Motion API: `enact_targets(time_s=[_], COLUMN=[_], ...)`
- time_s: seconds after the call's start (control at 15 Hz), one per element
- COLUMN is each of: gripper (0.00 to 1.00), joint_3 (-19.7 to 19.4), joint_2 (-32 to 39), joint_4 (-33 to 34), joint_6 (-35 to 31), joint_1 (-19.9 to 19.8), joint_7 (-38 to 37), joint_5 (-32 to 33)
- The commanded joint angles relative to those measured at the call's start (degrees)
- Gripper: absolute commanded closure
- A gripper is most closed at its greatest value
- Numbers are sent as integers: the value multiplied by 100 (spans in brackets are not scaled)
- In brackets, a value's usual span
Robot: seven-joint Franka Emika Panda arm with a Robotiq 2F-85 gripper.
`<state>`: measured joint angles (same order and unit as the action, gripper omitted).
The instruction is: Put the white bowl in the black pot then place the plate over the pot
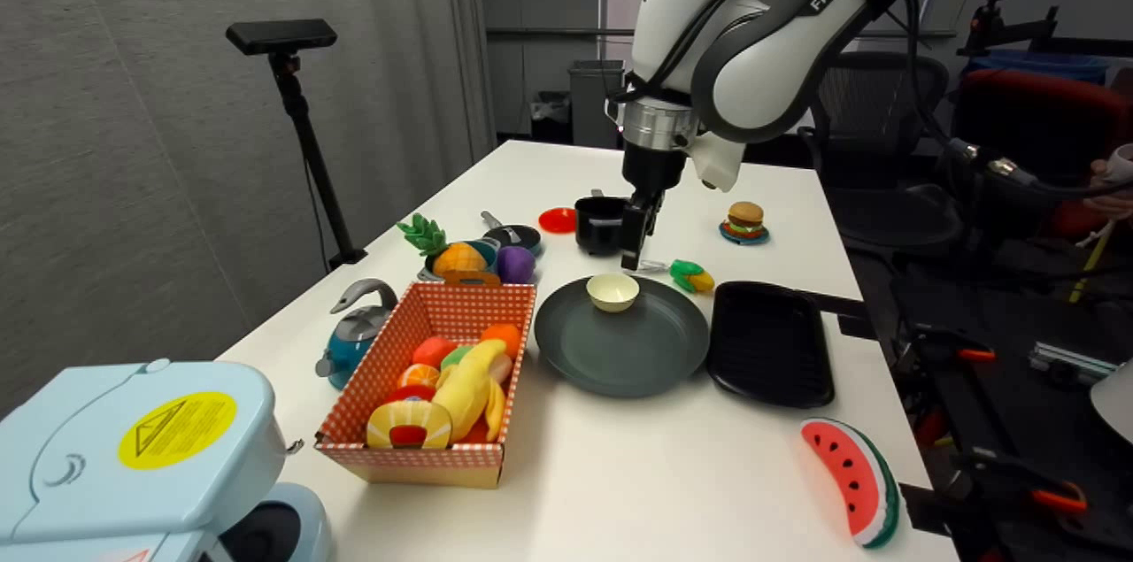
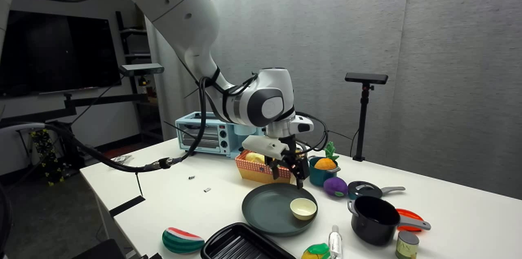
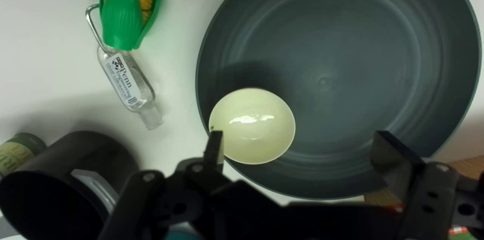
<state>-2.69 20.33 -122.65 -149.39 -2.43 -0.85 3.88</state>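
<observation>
Hovering near the white bowl (image 3: 252,126), gripper (image 3: 298,137) spread; bottle label (image 3: 121,79) legible only in wrist view

Below gripper (image 3: 302,149): one bowl (image 3: 252,126), one grey plate (image 3: 340,62). Around gripper, one each: black pot (image 2: 371,232), tray (image 1: 770,345), watermelon (image 1: 857,482), burger (image 1: 744,217), corn (image 3: 123,20), bottle (image 3: 126,81).

I've got my gripper (image 3: 298,142) spread wide with free air over most of the plate (image 2: 265,210), though the white bowl (image 2: 303,209) takes up one edge. There's a strip of white table (image 2: 333,211) toward the black pot (image 2: 369,228), squeezed between a bottle (image 2: 335,242) and a purple toy (image 2: 335,186). Pot's reachable from above. Basket (image 1: 425,466) and black tray (image 1: 770,350) crowd the plate from opposite sides.
</observation>
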Motion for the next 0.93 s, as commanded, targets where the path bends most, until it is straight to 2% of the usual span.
enact_targets(time_s=[0.0, 0.87], gripper=[0, 1], joint_3=[59, 59], joint_2=[460, 1507], joint_4=[497, 1439], joint_6=[50, 107], joint_1=[-45, -179], joint_7=[117, 167], joint_5=[-147, -262])
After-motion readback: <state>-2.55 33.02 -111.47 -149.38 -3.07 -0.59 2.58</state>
